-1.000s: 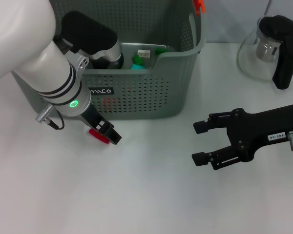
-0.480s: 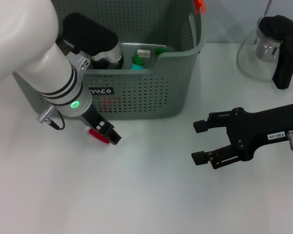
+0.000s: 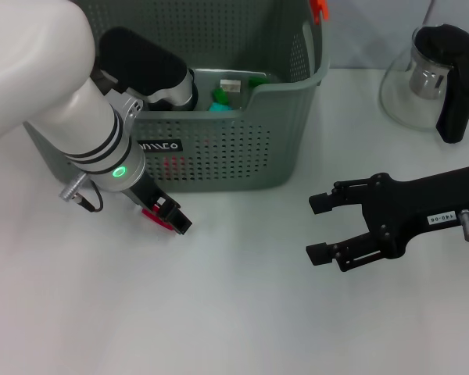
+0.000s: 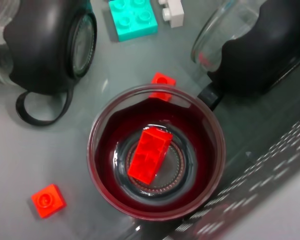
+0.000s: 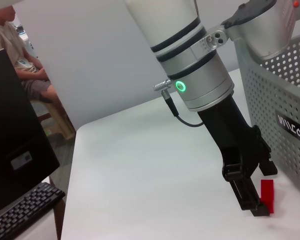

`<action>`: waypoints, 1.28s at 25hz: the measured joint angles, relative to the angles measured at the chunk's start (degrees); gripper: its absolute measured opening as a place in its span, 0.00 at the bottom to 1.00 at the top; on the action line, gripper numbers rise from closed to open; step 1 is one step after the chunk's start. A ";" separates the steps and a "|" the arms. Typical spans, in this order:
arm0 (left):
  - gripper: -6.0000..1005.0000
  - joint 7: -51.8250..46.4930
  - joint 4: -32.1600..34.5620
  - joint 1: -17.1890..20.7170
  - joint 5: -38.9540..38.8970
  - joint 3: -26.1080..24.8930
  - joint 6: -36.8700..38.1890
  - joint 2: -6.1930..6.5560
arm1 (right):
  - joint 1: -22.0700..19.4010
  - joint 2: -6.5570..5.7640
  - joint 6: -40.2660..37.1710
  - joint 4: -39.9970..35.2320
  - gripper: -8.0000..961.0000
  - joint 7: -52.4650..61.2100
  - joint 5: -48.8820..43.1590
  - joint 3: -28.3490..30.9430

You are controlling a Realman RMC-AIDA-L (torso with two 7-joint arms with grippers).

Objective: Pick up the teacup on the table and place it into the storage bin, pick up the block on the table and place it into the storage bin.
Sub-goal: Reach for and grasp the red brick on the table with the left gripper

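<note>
Perforated plastic bin [image 3: 242,156] (red block [image 3: 158,218] beside)

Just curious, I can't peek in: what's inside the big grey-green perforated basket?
Inside the grey-green perforated basket: a teal block, a white block and a round glass cup holding a red block. The left arm hides the rest.

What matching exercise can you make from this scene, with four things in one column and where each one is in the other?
Things:
1. small red plastic block
2. turquoise plastic block
3. clear glass teapot with black handle
4. black right gripper

Places:
A. inside the grey-green perforated plastic storage bin
B. open above the table, to the right of the bin
C. far right of the table, beyond the right gripper
D. on the table in front of the bin, at the left gripper

Pairs: 1-D, 2-A, 3-C, 4-B
</note>
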 joint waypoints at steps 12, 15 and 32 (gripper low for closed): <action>0.88 0.16 -1.52 0.01 0.00 0.02 -1.67 0.00 | -0.05 0.00 -0.06 0.02 0.97 0.06 0.00 0.01; 0.88 0.17 -1.58 0.01 0.00 0.07 -1.99 0.00 | -0.05 0.00 -0.02 0.02 0.97 0.05 0.00 0.00; 0.88 0.09 -1.80 0.01 0.00 1.37 -2.58 0.00 | -0.06 0.00 0.09 0.08 0.97 -0.24 0.00 0.01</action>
